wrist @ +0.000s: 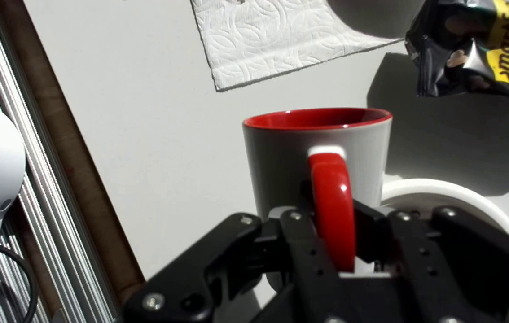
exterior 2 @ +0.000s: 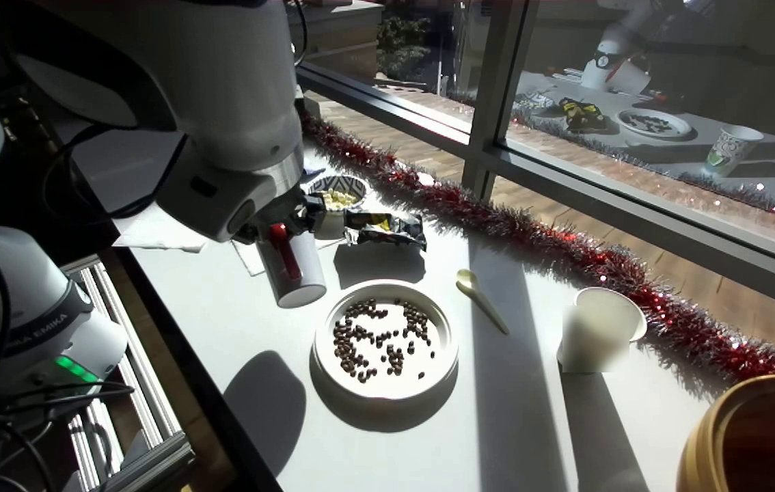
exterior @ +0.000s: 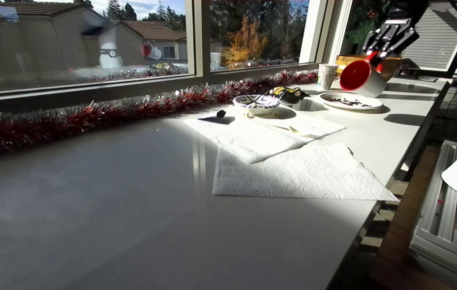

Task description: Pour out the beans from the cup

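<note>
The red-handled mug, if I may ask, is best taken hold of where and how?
I'd grip the mug by its red handle, from the handle's side, the pincer straddling it as now: it is slim and stands out from the wide, round body. This likely leaves the tilted mouth free.

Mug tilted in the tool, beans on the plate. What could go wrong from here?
1. Missed pour: the mug is tilted with its mouth facing away from the plate in the wrist view, so anything left inside might land on the table.
2. Slip: the tool grips only the handle, so the mug may swivel during a quick turn.
3. Scatter: beans lie loose on the plate; bumping it with the mug could spill them.
</note>
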`<state>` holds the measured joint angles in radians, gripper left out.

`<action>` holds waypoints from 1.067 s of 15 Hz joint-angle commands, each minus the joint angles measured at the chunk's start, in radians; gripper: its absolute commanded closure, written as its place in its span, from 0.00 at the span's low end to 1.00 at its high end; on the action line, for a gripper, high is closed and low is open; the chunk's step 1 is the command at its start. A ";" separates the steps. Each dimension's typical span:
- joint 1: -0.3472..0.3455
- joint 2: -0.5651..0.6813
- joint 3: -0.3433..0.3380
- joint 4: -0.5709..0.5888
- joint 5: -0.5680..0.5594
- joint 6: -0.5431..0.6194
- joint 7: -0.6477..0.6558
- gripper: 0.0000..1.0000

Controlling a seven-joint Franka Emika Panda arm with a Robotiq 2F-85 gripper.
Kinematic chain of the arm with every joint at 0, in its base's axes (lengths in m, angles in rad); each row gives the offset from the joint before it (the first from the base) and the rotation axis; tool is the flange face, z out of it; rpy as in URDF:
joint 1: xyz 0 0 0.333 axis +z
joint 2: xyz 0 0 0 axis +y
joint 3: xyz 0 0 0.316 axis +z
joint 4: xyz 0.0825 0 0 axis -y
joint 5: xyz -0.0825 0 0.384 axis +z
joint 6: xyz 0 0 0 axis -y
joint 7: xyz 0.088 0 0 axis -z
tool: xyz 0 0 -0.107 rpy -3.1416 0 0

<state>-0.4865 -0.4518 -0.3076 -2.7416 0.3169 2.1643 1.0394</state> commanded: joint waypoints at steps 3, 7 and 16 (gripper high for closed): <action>-0.063 -0.086 0.078 -0.004 -0.088 0.105 0.105 0.98; -0.099 -0.067 0.135 0.000 -0.182 0.221 0.199 0.98; -0.249 0.018 0.271 -0.003 -0.504 0.421 0.456 0.98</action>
<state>-0.6693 -0.4575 -0.0882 -2.7467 -0.0721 2.5155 1.3920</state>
